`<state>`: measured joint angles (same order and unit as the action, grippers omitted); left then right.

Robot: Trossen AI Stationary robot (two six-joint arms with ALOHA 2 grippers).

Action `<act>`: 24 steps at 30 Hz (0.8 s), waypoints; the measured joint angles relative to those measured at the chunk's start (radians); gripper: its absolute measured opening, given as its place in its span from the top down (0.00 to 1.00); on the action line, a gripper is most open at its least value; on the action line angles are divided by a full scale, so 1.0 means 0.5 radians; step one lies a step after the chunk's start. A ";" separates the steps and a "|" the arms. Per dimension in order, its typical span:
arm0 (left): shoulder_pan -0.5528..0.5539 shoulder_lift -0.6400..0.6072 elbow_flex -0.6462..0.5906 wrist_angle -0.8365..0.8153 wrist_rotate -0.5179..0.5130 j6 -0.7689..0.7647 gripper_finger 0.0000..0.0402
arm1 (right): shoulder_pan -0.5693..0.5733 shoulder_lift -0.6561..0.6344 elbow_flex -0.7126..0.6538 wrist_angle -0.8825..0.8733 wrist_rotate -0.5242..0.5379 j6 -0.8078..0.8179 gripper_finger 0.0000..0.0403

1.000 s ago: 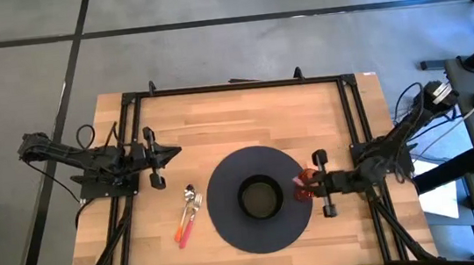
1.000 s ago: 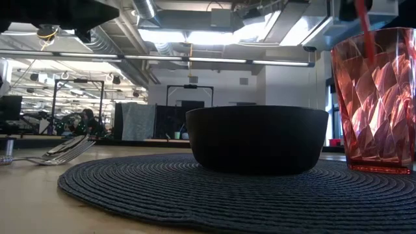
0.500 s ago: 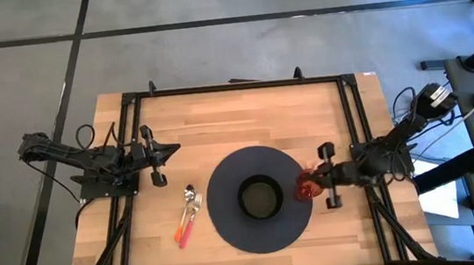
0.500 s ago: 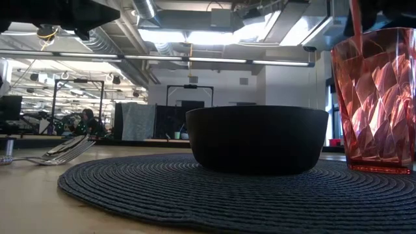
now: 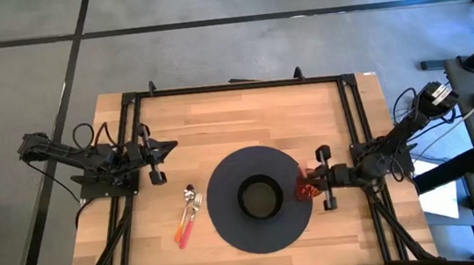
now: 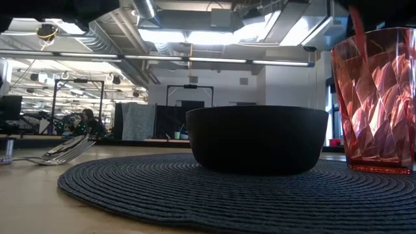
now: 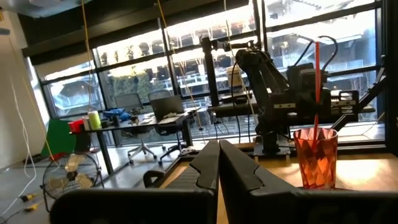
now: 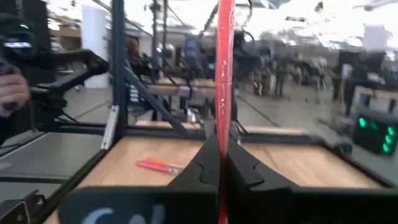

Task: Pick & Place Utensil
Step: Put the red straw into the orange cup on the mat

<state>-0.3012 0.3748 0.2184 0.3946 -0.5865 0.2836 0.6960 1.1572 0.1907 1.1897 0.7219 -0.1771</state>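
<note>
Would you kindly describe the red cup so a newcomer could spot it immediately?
Find the round dark placemat in the middle of the wooden table. On its right-hand edge, beside the black bowl, stands the red cup: the only translucent, faceted thing there, with a red utensil handle sticking out.

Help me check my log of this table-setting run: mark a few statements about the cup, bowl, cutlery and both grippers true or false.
1. The right gripper is shut on a red utensil above the red cup. True.
2. The black bowl sits on the bare wood beside the round mat. False: it sits in the middle of the mat.
3. The spoon and fork lie on the table on the left arm's side of the mat. True.
4. The left gripper holds the fork. False: it is shut and empty, away from the cutlery.
5. The cup lies tipped over. False: it stands upright at the mat's edge.
</note>
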 joint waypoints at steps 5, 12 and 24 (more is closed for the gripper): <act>0.000 0.000 0.000 -0.003 0.000 -0.011 1.00 | 0.000 0.029 0.029 -0.081 0.091 0.170 1.00; 0.000 0.000 0.000 -0.004 0.000 -0.015 0.99 | -0.001 0.029 0.029 -0.202 0.108 0.280 0.98; 0.000 0.000 0.000 -0.005 0.000 -0.050 0.99 | -0.069 0.029 0.030 -0.389 0.089 0.499 0.97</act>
<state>-0.3012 0.3748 0.2184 0.3920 -0.5865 0.2584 0.6617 1.1717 0.2054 0.9950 0.7666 0.0722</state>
